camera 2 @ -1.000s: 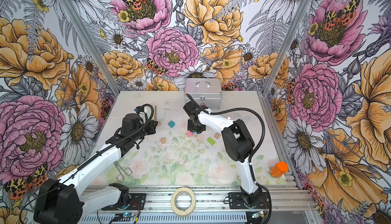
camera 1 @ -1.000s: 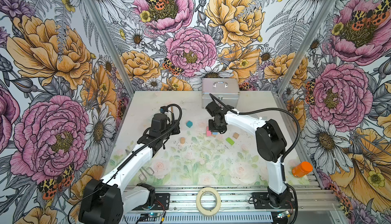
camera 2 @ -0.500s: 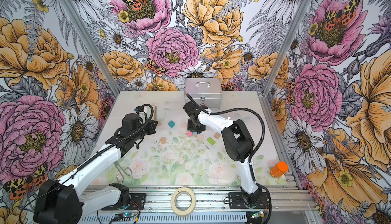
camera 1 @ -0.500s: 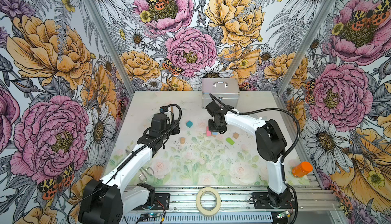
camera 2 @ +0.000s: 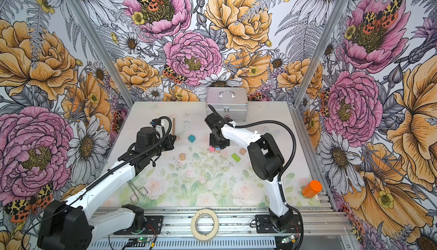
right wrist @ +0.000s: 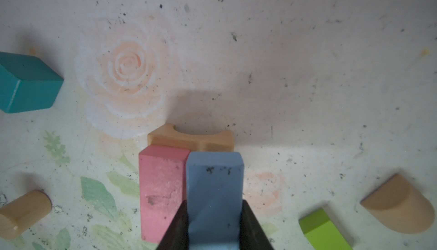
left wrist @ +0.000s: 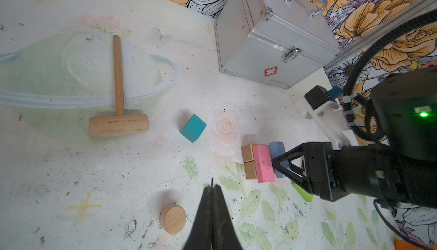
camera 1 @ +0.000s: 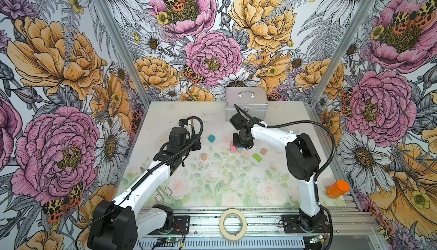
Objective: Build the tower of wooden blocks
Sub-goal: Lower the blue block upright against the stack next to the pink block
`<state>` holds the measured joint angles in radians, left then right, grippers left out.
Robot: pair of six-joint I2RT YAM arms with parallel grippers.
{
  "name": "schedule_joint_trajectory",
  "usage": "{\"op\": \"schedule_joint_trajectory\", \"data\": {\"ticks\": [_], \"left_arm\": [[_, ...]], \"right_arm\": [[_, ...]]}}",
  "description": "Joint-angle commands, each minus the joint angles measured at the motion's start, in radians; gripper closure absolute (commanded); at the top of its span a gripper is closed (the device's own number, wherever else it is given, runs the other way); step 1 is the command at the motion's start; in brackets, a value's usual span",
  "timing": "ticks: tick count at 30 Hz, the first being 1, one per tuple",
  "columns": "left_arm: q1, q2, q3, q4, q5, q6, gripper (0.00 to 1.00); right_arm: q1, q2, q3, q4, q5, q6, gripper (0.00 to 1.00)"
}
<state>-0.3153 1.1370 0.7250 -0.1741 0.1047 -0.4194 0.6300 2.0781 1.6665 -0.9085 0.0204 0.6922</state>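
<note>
Tower point(left wrist: 262, 166) building, near the silver case point(left wrist: 272, 48), hinges on your right gripper point(right wrist: 214, 205), clenched on the light blue block point(right wrist: 214, 178) pressed flush against the pink block point(right wrist: 162, 185), with the tan arch block point(right wrist: 189, 140) touching them. Ease the jaws apart slowly and lift straight off, since one jaw crowds the pink face and could drag it. Nearby wait the green block point(right wrist: 324, 230) and tan half-round point(right wrist: 397, 208); farther off, the teal cube point(left wrist: 192, 128) and tan cylinder point(left wrist: 172, 219), beside your left gripper point(left wrist: 212, 188), pinched shut on nothing.
</note>
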Motion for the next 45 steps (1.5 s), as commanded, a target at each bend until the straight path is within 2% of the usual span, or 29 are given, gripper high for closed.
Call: {"op": "schedule_joint_trajectory", "data": {"ticks": [1, 33, 45], "left_arm": [[0.011, -0.028, -0.009, 0.028, 0.004, -0.006, 0.98], [0.009, -0.027, -0.009, 0.034, 0.016, -0.012, 0.97], [-0.03, 0.013, 0.017, 0.045, 0.028, -0.023, 0.98]], "right_arm": [[0.008, 0.014, 0.029, -0.008, -0.005, 0.012, 0.67], [0.01, -0.011, 0.03, -0.021, 0.019, 0.017, 0.6], [0.008, -0.158, 0.023, -0.036, 0.058, 0.012, 0.56]]}}
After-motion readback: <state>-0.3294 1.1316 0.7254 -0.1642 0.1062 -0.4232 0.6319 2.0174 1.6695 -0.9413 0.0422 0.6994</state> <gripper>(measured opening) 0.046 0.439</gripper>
